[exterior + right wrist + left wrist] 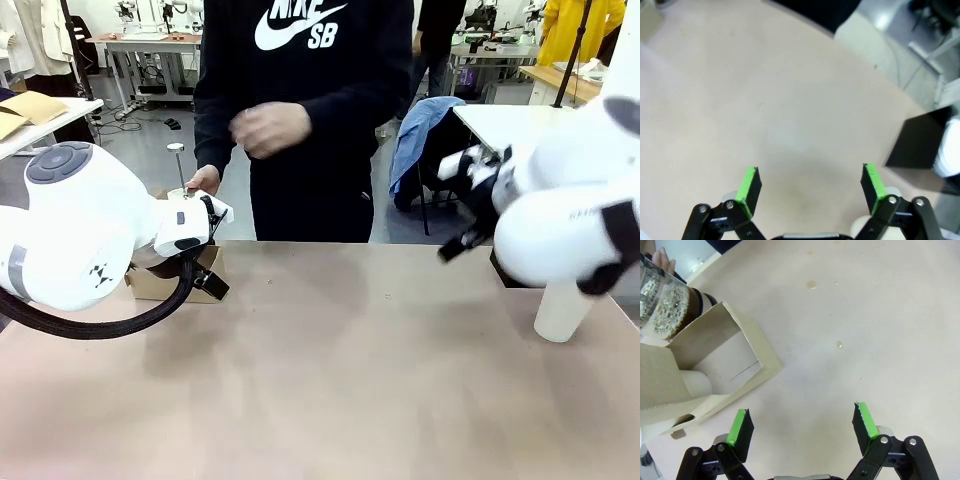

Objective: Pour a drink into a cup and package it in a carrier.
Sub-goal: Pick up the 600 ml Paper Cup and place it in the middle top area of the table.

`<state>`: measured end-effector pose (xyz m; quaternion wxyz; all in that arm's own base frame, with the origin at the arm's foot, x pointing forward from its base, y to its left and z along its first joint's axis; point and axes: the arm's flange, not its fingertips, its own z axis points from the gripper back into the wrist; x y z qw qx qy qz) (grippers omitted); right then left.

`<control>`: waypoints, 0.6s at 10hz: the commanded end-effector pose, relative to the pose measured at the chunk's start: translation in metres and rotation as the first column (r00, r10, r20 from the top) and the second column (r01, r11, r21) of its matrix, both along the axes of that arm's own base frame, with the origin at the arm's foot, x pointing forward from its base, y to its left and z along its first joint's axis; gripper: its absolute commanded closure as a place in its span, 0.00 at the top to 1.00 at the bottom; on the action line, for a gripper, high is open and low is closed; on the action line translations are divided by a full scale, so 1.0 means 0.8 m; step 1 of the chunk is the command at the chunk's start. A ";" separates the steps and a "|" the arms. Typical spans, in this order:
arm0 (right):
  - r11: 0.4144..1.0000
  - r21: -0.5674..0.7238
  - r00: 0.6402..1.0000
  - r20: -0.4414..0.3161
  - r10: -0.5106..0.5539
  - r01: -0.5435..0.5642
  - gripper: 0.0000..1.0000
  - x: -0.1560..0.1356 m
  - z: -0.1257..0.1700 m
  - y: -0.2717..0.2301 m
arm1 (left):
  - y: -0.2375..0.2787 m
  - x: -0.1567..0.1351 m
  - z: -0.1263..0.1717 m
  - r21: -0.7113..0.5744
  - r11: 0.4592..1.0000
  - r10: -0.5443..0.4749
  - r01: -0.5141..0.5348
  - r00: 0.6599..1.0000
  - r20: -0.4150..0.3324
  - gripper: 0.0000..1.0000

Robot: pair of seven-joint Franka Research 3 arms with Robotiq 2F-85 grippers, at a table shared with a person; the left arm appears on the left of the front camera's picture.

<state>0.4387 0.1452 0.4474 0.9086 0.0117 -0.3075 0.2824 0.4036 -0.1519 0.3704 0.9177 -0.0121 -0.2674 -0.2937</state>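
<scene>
The main risk sits at the upper left of the left wrist view. The drink carafe stands right against the far side of the carrier, and a person's hand holds it at its side. If the left arm reaches for the carafe, it could shove the light cardboard carrier, bump the glass, or crowd the hand. The glass could also slip between the pads or tilt early and spill, and a few small spots already mark the table.

The cup is at the right edge of the front view, well apart from the carrier and just beneath the bulk of the right arm. A careless swing there could tip it, and the black box nearby leaves little room.

The left arm is bent low at the left of the frame. The left pincer points down at the table just beside the carrier, jaws spread wide with nothing between them. The right arm is raised and folded, and the right pincer hangs over bare table, equally wide and empty.
</scene>
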 end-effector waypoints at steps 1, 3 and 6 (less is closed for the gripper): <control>0.990 0.094 0.993 -0.054 0.107 -0.102 1.00 0.063 0.105 -0.059 | 0.000 0.000 0.000 0.000 1.000 0.000 0.000 1.000 0.000 1.00; 0.943 0.241 0.970 -0.026 0.241 -0.228 1.00 0.077 0.155 -0.152 | 0.000 0.000 0.000 0.000 1.000 0.000 0.000 1.000 0.000 1.00; 0.841 0.416 0.938 0.161 0.306 -0.346 1.00 0.037 0.158 -0.320 | 0.000 0.000 0.000 0.000 1.000 0.000 0.000 1.000 0.000 1.00</control>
